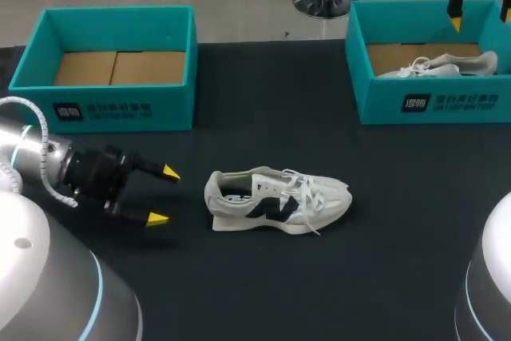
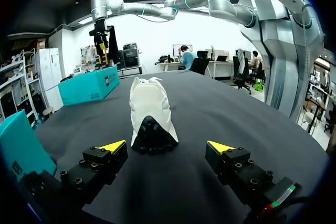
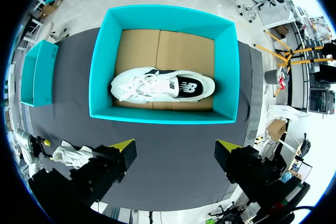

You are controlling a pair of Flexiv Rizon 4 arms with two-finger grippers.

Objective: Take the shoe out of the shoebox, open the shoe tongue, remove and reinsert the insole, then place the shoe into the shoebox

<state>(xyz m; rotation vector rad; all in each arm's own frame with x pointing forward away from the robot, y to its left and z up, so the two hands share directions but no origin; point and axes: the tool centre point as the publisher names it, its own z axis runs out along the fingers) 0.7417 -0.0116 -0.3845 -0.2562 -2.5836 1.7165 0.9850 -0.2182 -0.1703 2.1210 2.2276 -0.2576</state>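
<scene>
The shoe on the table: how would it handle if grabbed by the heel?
The shoe sits upright and flat, so it probably won't tip or roll. Its soft-looking upper likely gives under a pinch; the heel looks firmer. Loose laces may dangle and snag.

- Left shoebox (image 1: 112, 111), at the far left corner of the table (image 1: 271, 109): a black square logo and a line of dark print on its front wall, too small to read.
- Right shoebox (image 1: 451, 103), far right corner: matching black logo and dark print, also unreadable.
- Boxed shoe (image 3: 157, 85): pale letter mark on its dark insole.
</scene>
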